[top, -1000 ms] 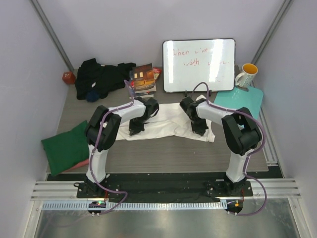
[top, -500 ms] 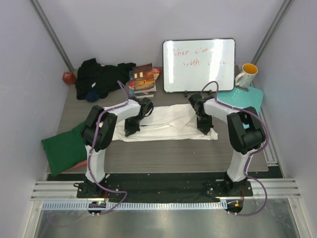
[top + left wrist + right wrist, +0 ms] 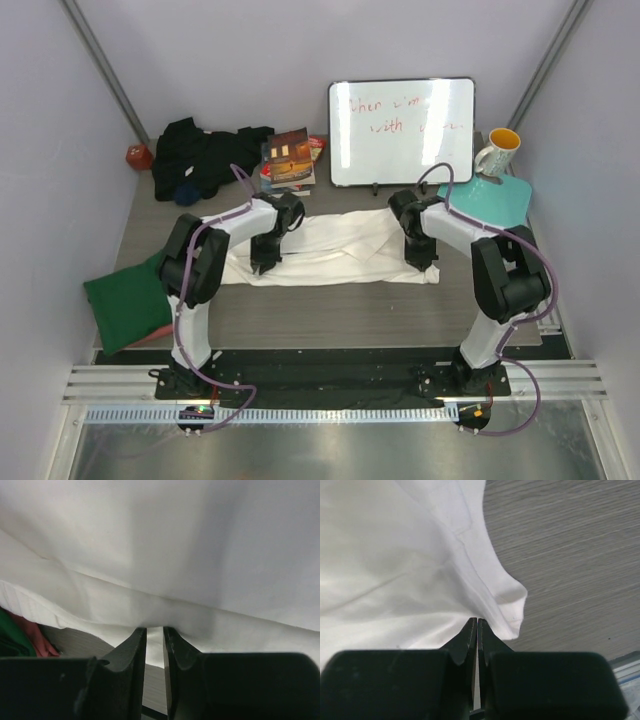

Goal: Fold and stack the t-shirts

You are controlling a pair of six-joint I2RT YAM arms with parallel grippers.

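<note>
Pale lilac panel walls [image 3: 250, 50] are closing in a grey wood-grain worktop [image 3: 340, 315] on three sides, with slim grey metal struts [image 3: 103, 60] running up the back corners. Soft, even light is falling from above. A ribbed aluminium rail [image 3: 110, 385] is edging the near side, and a brushed steel sheet [image 3: 320, 450] is gleaming below it.
</note>
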